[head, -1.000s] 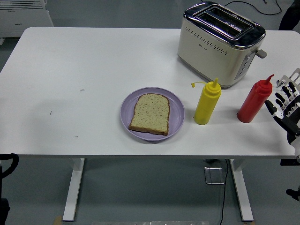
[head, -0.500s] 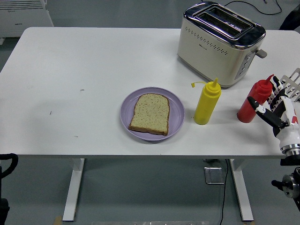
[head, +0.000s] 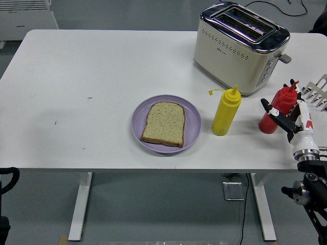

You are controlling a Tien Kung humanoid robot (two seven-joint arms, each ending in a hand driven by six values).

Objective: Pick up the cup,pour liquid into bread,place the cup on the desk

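Observation:
No cup shows; two squeeze bottles stand on the white table [head: 76,71]. The red bottle [head: 282,97] is upright at the right, and my right hand [head: 281,113] reaches in beside it with fingers spread, the thumb [head: 266,105] in front of it and the other fingers at its right side. I cannot tell whether they touch it. A yellow bottle [head: 226,115] with a trailing cap stands left of the red one. One bread slice [head: 163,123] lies on a purple plate [head: 194,120] at the table's centre front. A black part of my left arm [head: 7,177] rests at the bottom left edge.
A cream and chrome toaster [head: 240,46] stands at the back right, just behind the bottles. A metal rack [head: 318,91] pokes in at the right edge, close to my right hand.
My right hand has swung left from the table's right edge to the red bottle and turned its fingers around it. Both bottles stand where they were.

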